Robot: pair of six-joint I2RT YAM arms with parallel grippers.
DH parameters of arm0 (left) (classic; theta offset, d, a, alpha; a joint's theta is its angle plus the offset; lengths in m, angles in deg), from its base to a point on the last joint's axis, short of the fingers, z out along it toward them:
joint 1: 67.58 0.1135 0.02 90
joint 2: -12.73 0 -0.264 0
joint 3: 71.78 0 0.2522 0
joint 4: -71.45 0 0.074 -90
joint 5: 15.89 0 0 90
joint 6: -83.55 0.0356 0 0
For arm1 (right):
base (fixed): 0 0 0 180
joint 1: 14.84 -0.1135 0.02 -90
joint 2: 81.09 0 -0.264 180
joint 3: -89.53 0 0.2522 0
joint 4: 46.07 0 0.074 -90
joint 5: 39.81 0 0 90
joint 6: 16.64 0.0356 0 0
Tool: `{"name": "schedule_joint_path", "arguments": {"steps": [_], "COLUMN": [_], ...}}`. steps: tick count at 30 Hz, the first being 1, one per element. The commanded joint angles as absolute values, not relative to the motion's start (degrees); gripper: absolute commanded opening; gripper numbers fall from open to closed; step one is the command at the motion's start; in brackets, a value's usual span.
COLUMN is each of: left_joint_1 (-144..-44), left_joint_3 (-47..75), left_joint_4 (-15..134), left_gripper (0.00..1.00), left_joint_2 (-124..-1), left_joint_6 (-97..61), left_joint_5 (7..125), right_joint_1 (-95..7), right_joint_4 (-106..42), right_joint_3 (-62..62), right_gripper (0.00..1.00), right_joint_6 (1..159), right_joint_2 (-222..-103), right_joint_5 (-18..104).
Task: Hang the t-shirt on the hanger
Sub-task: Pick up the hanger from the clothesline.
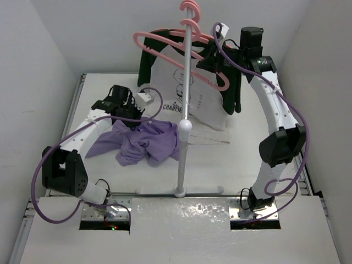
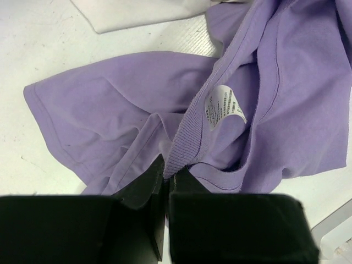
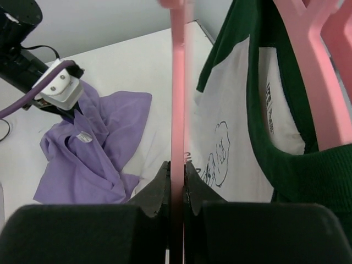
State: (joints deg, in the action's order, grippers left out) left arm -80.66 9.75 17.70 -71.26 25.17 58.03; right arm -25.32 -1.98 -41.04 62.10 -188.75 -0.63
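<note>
While t-shirt [image 1: 146,142] lies crumpled, collar [image 2: 184,140] pinched, hanger [image 3: 177,99] clamped

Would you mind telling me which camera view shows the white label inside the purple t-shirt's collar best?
The left wrist view: the label lies close and unobstructed beside the t-shirt collar. The right wrist view shows it only as a small white speck; in the top view I cannot make it out.

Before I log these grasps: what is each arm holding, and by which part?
Left gripper: jaws shut on the t-shirt, at its ribbed neckline. Right gripper: jaws shut on the hanger, on one slim straight bar.
</note>
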Motion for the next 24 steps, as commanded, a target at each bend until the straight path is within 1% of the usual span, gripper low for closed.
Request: {"name": "schedule_joint_path", "arguments": {"steps": [1, 9, 14, 16, 18, 19, 24], "left_joint_1": [-80.1, -80.1, -80.1, -80.1, -80.1, -80.1, -80.1], "left_joint_3": [9.2, 8.6, 8.3, 8.2, 8.2, 8.2, 7.2], "left_joint_4": [19.8, 20.6, 21.1, 21.3, 21.4, 21.4, 22.4], "left_gripper": [0.00, 0.00, 0.00, 0.00, 0.00, 0.00, 0.00], "left_joint_2": [-69.3, -69.2, -69.2, -69.3, -69.1, -68.8, -68.4], "left_joint_6": [24.9, 24.9, 25.4, 25.4, 25.4, 25.3, 25.7], "left_joint_5": [57.8, 57.9, 57.8, 58.1, 58.2, 58.4, 58.8], "right_joint_1": [-25.4, -25.3, -25.3, -25.2, -25.2, -25.2, -25.1], "right_joint_4": [-8.1, -12.3, -19.7, -16.9, -10.5, -9.1, -12.1], "right_joint_3": [-38.7, -35.1, -27.2, -26.2, -25.7, -23.7, -13.9], "right_gripper": [0.00, 0.00, 0.00, 0.00, 0.00, 0.00, 0.00], "right_joint_6": [64.2, 65.8, 68.0, 66.8, 63.0, 61.7, 61.4], "right_joint_2": [-184.8, -178.7, -172.9, -172.0, -171.0, -170.3, -165.3], "right_joint_5": [-2.3, -4.0, -3.9, -3.7, -2.5, -1.1, -0.4]}}
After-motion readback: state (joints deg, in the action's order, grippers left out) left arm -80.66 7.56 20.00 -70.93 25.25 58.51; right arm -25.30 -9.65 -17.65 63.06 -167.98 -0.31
